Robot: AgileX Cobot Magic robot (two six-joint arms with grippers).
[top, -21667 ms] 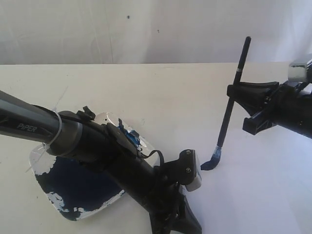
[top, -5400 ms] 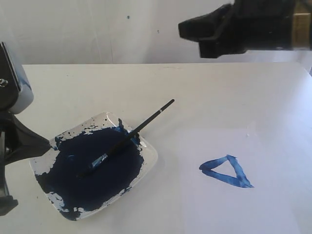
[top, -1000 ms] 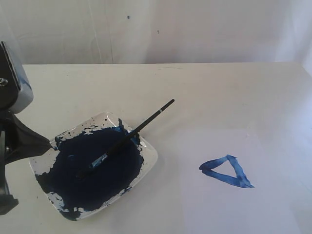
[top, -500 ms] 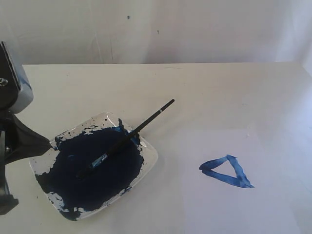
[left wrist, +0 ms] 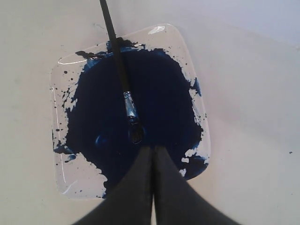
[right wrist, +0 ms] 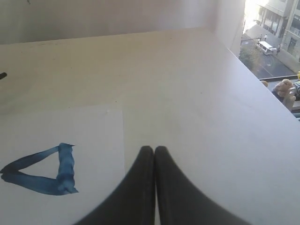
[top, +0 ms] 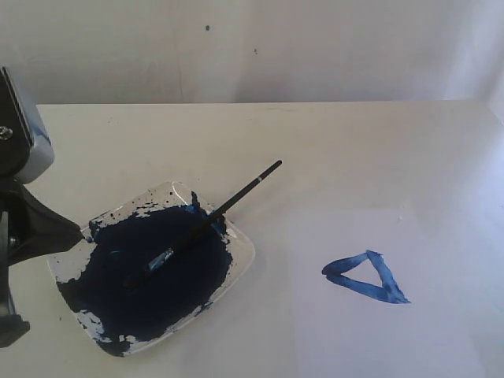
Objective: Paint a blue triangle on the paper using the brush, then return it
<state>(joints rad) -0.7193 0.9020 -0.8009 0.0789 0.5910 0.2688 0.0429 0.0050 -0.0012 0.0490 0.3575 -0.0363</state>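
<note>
Above the dish [left wrist: 185, 50], left fingers [left wrist: 135, 190] pressed together, empty; right fingers [right wrist: 139, 187] likewise.

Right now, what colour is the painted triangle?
The triangle is streaky medium blue, clearest in the right wrist view.

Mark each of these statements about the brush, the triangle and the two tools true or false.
1. The brush lies with its bristles in the paint dish. True.
2. The right tool holds the brush. False: it is shut on nothing, near the paper.
3. The blue triangle is filled solid. False: it is a hollow outline.
4. The left tool is shut and empty, by the paint dish. True.
</note>
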